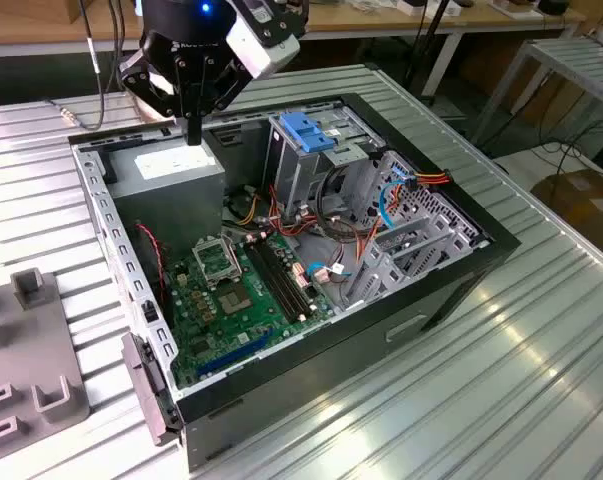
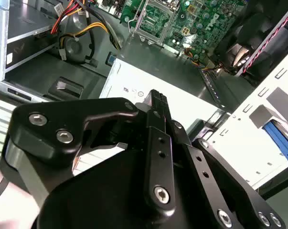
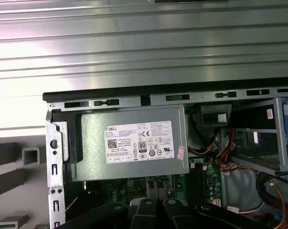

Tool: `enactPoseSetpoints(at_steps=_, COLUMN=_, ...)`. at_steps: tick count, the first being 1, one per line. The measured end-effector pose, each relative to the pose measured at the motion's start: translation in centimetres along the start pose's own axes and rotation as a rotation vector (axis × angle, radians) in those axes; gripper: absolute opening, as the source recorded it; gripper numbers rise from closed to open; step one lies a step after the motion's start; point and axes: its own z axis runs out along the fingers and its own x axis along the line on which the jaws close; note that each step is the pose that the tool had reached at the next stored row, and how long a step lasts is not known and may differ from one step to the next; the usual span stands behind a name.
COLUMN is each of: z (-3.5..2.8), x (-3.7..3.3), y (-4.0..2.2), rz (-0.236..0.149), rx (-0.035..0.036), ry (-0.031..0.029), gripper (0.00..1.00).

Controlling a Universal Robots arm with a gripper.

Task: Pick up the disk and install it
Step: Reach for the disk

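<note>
Our gripper (image 1: pixel 193 140) hangs over the power supply (image 1: pixel 171 168) inside the open computer case (image 1: pixel 451 290), fingers pressed together and holding nothing. Of the disk (image 2: pixel 280 137) we make out a blue edge beyond the case wall, apart from the gripper.
</note>
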Motion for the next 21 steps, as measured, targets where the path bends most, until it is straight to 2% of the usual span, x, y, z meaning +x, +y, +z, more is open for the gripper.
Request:
enactPoseSetpoints(at_steps=13, z=0.00, x=0.16, y=-0.01, rz=0.000, rx=0.0000, ry=0.0000, gripper=0.10)
enactPoseSetpoints(at_steps=21, z=-0.01, x=0.51, y=-0.04, rz=0.000, rx=0.0000, ry=0.0000, gripper=0.10)
